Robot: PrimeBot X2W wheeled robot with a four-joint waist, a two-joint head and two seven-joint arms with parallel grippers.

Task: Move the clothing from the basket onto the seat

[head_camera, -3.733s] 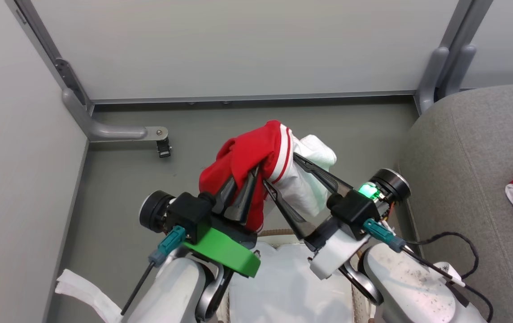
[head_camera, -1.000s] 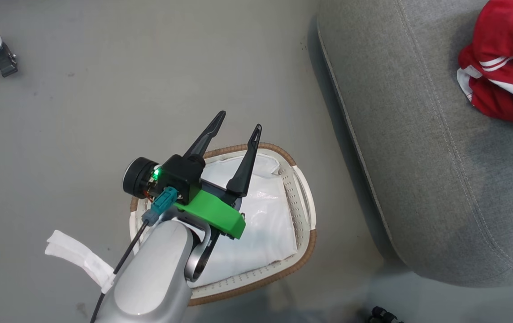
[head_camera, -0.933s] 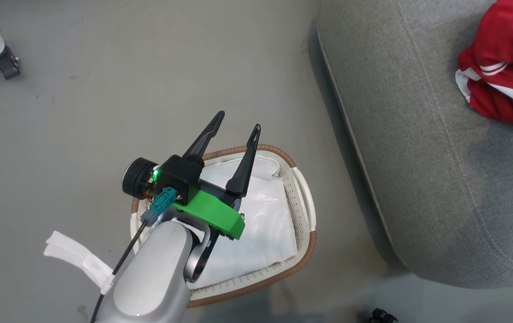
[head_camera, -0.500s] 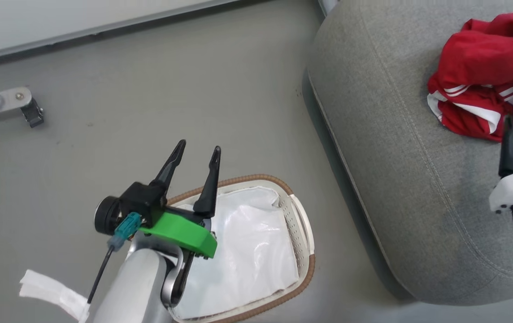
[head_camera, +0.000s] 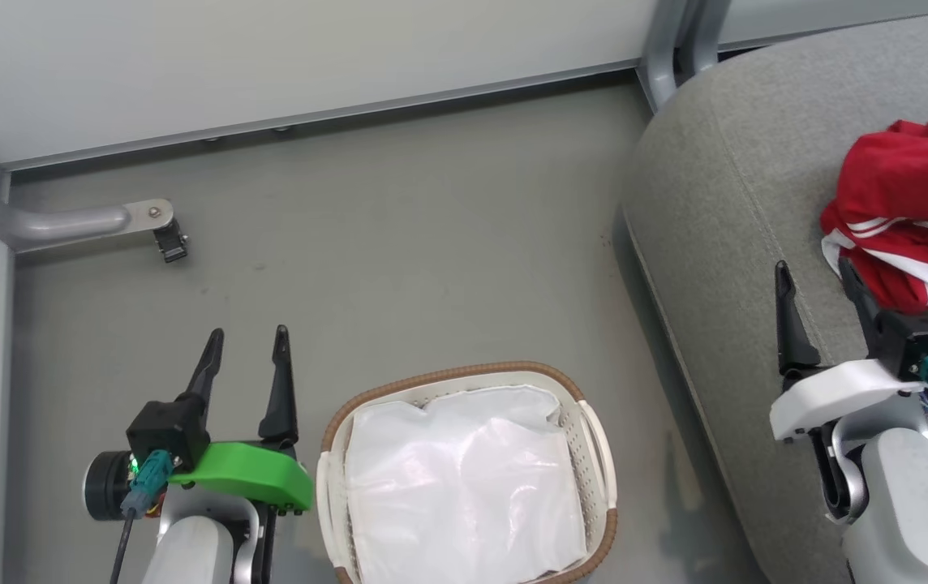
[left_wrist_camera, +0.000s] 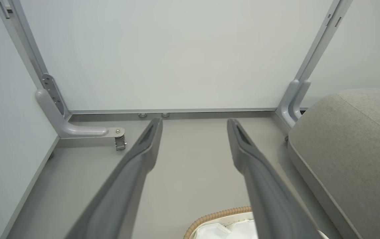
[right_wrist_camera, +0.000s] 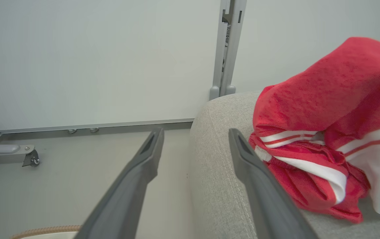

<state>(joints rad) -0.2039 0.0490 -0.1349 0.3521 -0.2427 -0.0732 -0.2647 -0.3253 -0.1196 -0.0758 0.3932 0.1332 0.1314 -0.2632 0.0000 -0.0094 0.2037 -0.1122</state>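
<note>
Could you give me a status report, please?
Left gripper, right gripper open, empty. Clothing piled on seat. Basket holds white sheet. Nothing obstructing.

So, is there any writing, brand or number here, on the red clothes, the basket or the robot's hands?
None can be read. The clothing bears white stripes but no letters; the basket, the seat, the left gripper and the right gripper show no label or number.
</note>
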